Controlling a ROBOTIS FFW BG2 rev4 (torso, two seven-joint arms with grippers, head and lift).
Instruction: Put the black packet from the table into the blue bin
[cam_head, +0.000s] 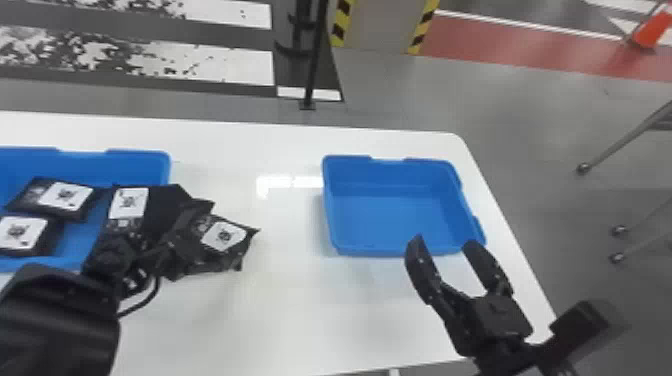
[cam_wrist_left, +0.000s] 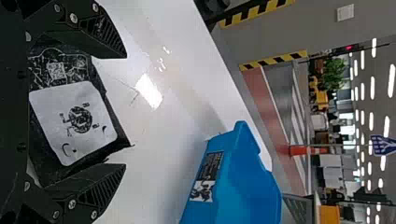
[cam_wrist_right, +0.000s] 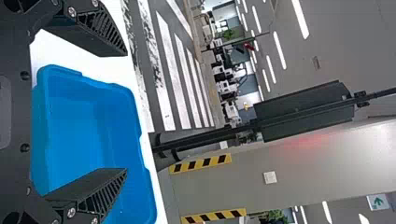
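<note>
One black packet (cam_head: 222, 240) sits over the table (cam_head: 280, 310), between the wide-spread fingers of the left gripper (cam_head: 117, 257), long axis roughly left-to-right, labelled end toward the blue bin (cam_head: 395, 215). The right gripper (cam_head: 444, 243) gapes empty.

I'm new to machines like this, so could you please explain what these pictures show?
This is a two-armed robot. One picture looks forward and down from its head; the other two come from cameras on its left and right wrists and are turned sideways.

On the white table are two blue bins. The left bin has black packets in it; the right bin is empty. The left gripper has its fingers apart, with a labelled packet between them; I can't tell whether it is actually gripped. The right gripper is open and holds nothing, near the right bin's front edge in the head view.
</note>
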